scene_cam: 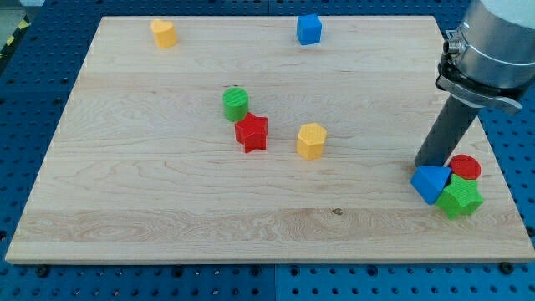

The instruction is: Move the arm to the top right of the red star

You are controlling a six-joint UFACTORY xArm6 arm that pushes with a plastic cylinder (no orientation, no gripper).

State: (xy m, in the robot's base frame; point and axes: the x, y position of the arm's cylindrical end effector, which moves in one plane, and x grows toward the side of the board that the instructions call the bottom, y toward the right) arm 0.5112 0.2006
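Well, my tip (422, 165) touches blue block (430, 182).

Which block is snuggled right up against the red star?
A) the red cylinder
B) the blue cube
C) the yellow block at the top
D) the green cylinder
D: the green cylinder sits touching the red star at its upper left, while my tip is far off at the view's right, by the blue block there.
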